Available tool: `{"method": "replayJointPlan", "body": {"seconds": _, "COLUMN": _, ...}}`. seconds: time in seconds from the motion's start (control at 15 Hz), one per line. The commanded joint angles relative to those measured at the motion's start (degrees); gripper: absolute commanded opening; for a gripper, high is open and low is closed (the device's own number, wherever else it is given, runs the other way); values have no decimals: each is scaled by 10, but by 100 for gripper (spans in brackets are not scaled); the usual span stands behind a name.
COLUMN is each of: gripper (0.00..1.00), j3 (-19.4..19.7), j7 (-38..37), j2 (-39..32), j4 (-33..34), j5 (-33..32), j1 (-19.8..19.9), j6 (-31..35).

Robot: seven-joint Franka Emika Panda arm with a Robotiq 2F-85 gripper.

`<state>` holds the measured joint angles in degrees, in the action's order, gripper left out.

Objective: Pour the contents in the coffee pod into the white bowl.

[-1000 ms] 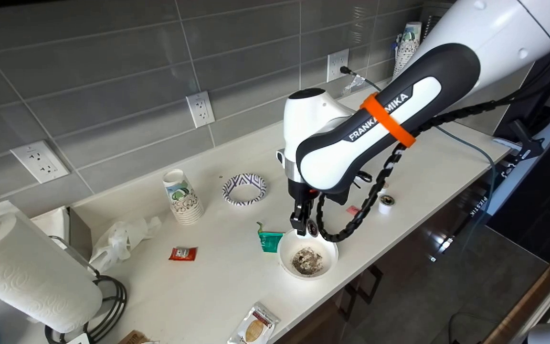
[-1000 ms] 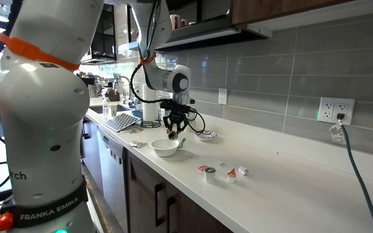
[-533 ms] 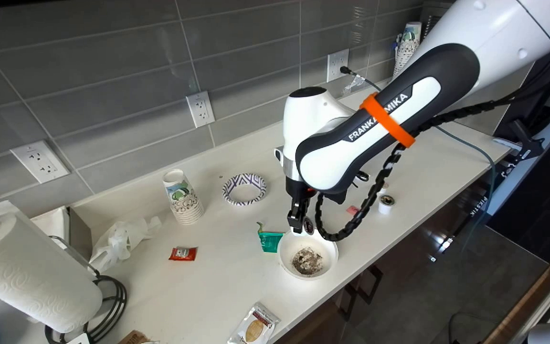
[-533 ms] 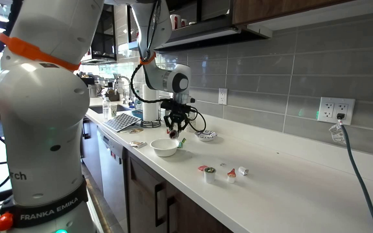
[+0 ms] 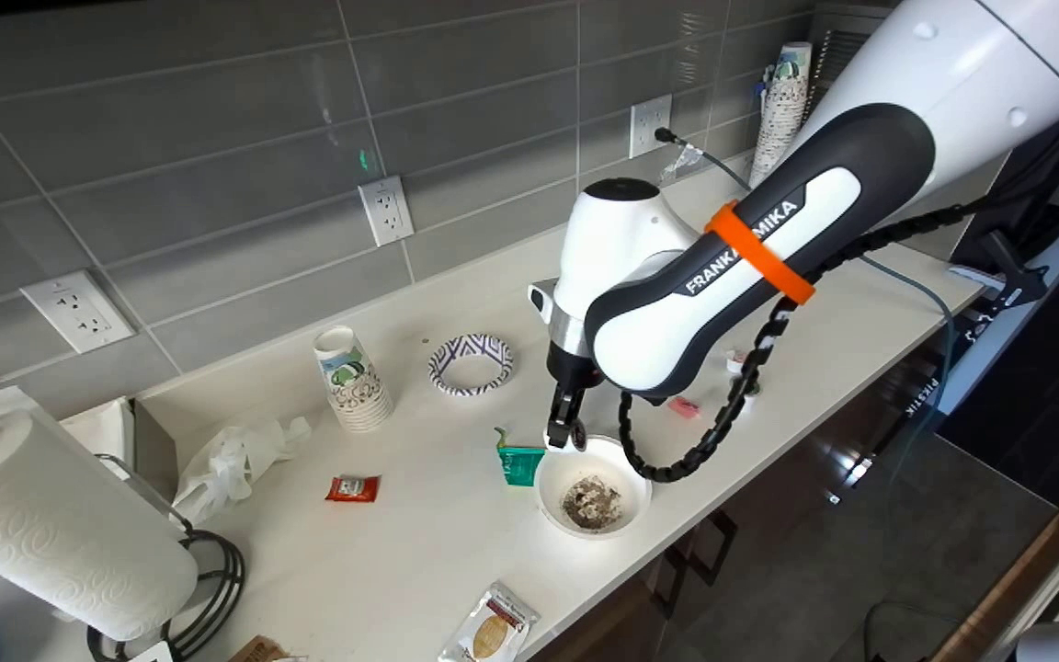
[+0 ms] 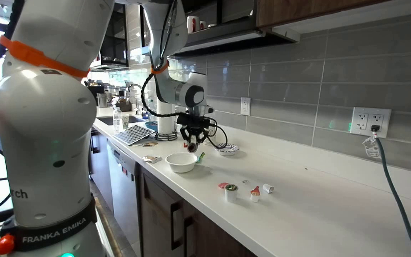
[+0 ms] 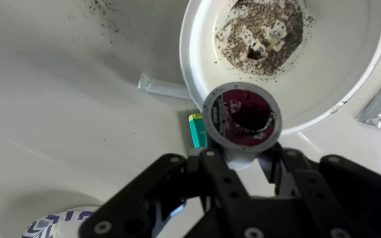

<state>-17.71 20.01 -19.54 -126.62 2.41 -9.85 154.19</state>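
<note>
The coffee pod (image 7: 242, 117) has a red lid with a dark torn hole; whether grounds are left inside cannot be told. My gripper (image 7: 241, 153) is shut on the pod's white body. The pod also shows in both exterior views (image 5: 577, 437) (image 6: 192, 147), turned on its side with its lid facing sideways. The white bowl (image 7: 190, 62) stands on the counter and holds brown grounds with white clumps. It shows in both exterior views (image 5: 629, 471) (image 6: 181, 165). The gripper (image 6: 193, 140) holds the pod above the bowl's wall-side rim. The fingertips are partly hidden behind the pod.
A green packet (image 5: 520, 465) and a white stick (image 7: 165, 87) lie beside the bowl. A patterned bowl (image 5: 471, 364) and stacked cups (image 5: 353, 382) stand nearer the wall. Several small pods, one white (image 6: 231, 193), stand apart. Loose grounds (image 7: 99, 10) lie on the counter.
The arm has shifted, and the gripper with the pod has moved a little away from the bowl's middle, towards its wall-side rim. The pod stays held. The bowl has not moved.
</note>
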Motion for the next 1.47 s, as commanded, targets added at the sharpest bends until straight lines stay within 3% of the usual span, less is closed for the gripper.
{"method": "replayJointPlan", "body": {"seconds": 0.0, "gripper": 8, "j3": -28, "j7": 35, "j2": 35, "j4": -51, "j5": 37, "j1": 33, "j6": 38}}
{"method": "replayJointPlan", "body": {"seconds": 1.0, "gripper": 8, "j3": -43, "j7": 78, "j2": 104, "j4": -111, "j5": 93, "j1": 42, "j6": 39}}
{"method": "replayJointPlan", "body": {"seconds": 1.4, "gripper": 8, "j3": -113, "j7": 241, "j2": 105, "j4": -138, "j5": 269, "j1": 76, "j6": 139}}
